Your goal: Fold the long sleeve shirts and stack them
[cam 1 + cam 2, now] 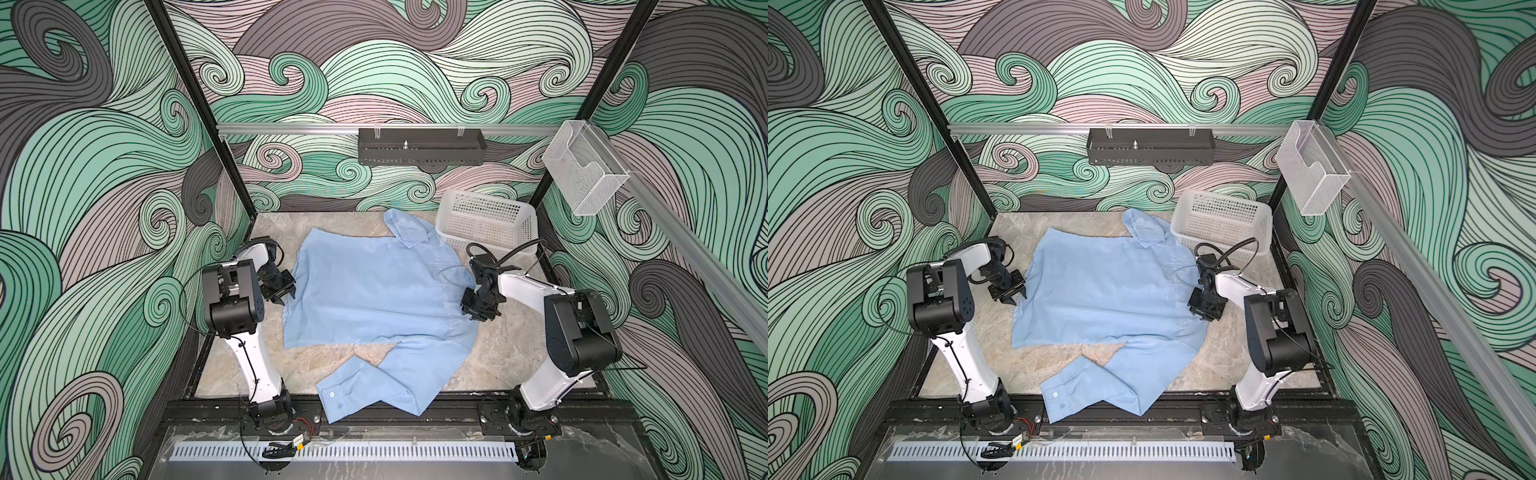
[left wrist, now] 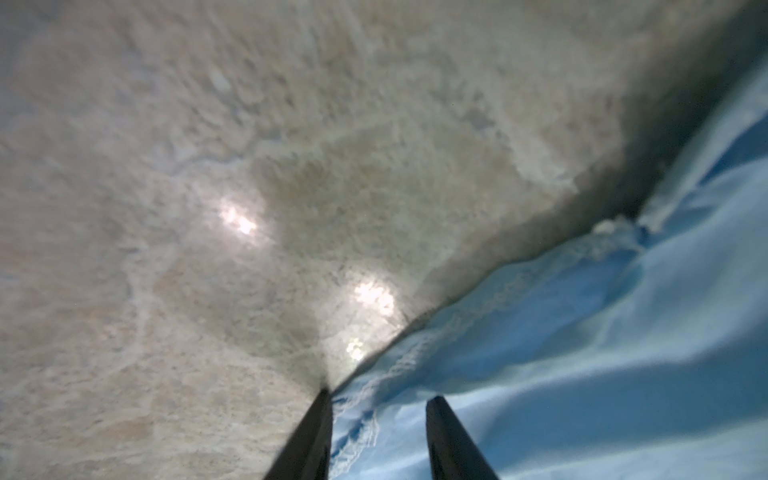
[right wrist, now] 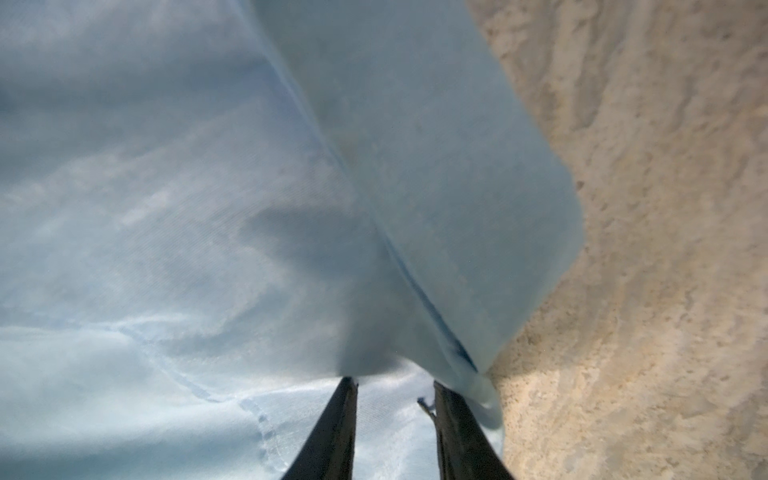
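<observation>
Straddling the stitched hem of the shirt (image 2: 582,353), the left gripper (image 2: 380,395) had its two dark fingers apart. One tip rested on the bare table (image 2: 208,166) at the hem's edge and the other over the blue cloth, so the jaws were not closed on it. In both top views this gripper sat at the shirt's left edge, left of centre frame.

The right gripper (image 3: 395,381) also showed a gap between its fingers. A raised fold of the shirt lay across the tips and curled round one finger, and whether that fold was pinched could not be told. In a top view this gripper (image 1: 1198,305) touched the shirt's right edge, right of centre.

The light blue shirt lay spread across the middle of the marble-patterned table. One long sleeve (image 1: 374,380) bent down toward the lower centre, its buttoned cuff (image 1: 332,395) reaching the black front rail (image 1: 457,405). A white perforated basket (image 1: 486,220) stood just beyond the shirt's upper right corner.
</observation>
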